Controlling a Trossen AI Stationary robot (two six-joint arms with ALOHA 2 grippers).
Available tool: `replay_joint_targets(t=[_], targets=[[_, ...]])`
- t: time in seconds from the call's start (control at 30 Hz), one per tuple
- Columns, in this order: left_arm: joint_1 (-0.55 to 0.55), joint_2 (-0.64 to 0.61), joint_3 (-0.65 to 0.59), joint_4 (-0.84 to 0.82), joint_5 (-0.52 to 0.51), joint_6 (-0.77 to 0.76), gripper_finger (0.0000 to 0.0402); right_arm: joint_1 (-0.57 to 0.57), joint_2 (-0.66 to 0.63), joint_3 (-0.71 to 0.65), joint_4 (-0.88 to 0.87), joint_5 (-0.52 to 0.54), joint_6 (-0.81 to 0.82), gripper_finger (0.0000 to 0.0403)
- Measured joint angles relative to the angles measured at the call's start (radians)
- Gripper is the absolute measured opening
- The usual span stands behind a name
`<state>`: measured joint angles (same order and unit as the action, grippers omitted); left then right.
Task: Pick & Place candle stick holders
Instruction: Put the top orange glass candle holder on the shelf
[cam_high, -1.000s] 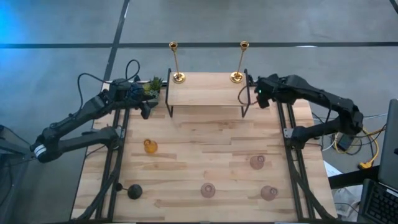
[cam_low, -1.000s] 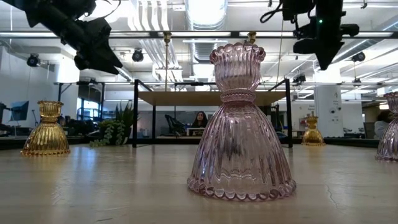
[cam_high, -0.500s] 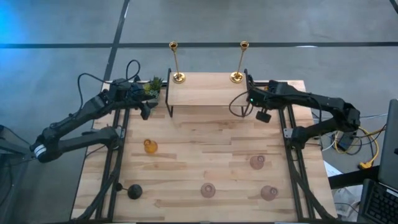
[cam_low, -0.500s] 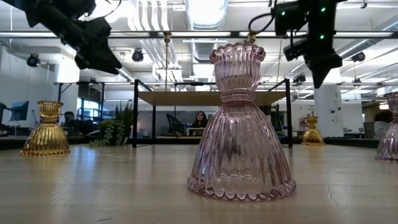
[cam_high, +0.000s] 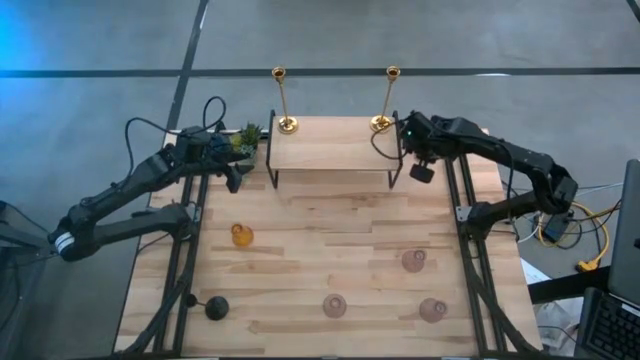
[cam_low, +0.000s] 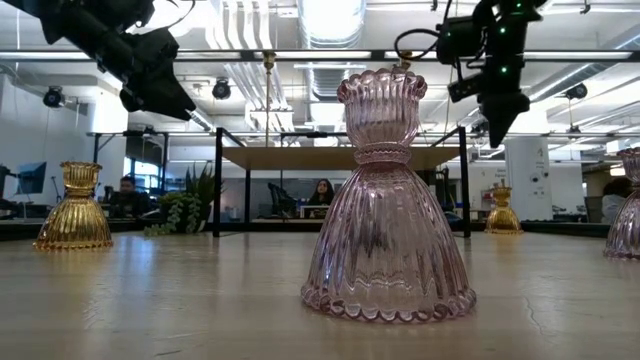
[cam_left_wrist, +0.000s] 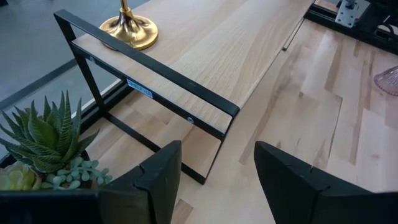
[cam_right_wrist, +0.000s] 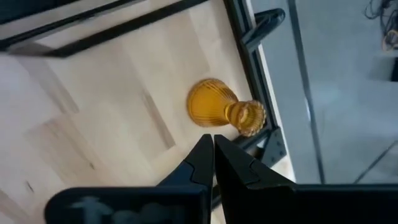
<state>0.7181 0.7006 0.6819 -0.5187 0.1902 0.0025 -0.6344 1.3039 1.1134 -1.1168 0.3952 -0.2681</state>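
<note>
Two tall brass sticks (cam_high: 287, 122) (cam_high: 380, 122) stand on the far corners of a low wooden shelf (cam_high: 330, 150). One amber holder (cam_high: 241, 235) stands on the table at left. The other amber holder (cam_right_wrist: 224, 111) stands by the shelf's right end, below my right gripper (cam_right_wrist: 213, 155), which is shut and hangs above it (cam_low: 495, 125). Three pink holders (cam_high: 413, 260) (cam_high: 334, 305) (cam_high: 432, 310) and a black stemmed one (cam_high: 216, 307) stand toward the near edge. My left gripper (cam_left_wrist: 217, 149) is open and empty by the shelf's left end.
A small green potted plant (cam_high: 243, 140) stands at the far left next to my left gripper. The shelf's black metal legs (cam_left_wrist: 99, 93) stand close to both grippers. Bare wood lies in the table's middle (cam_high: 330, 230).
My right gripper has shifted a little toward the table's left edge and gone down beside the shelf's right end, turning as it went.
</note>
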Motion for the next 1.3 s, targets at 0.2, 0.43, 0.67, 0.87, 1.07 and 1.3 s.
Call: replay_joint_targets(t=[0.2, 0.43, 0.67, 0.87, 1.07, 1.3], targets=[[0.000, 0.000, 0.000, 0.000, 0.000, 0.001, 0.0206, -0.081, 0.023, -0.012, 0.033, -0.012, 0.028, 0.0008], [0.000, 0.000, 0.000, -0.004, 0.000, 0.000, 0.0206, -0.146, 0.087, -0.016, 0.035, -0.034, 0.033, 0.0008], [0.000, 0.000, 0.000, -0.014, 0.000, 0.000, 0.0206, -0.154, 0.124, -0.016, 0.060, -0.066, 0.025, 0.0021], [0.000, 0.000, 0.000, -0.014, 0.000, -0.005, 0.0206, -0.168, 0.131, -0.018, 0.062, -0.056, 0.027, 0.0088], [0.000, 0.000, 0.000, -0.016, 0.000, 0.000, 0.0206, -0.195, 0.132, -0.018, 0.101, -0.059, 0.052, 0.0158], [0.000, 0.000, 0.000, -0.017, 0.000, -0.001, 0.0206, -0.276, 0.132, -0.019, 0.152, -0.211, 0.052, 0.0189]])
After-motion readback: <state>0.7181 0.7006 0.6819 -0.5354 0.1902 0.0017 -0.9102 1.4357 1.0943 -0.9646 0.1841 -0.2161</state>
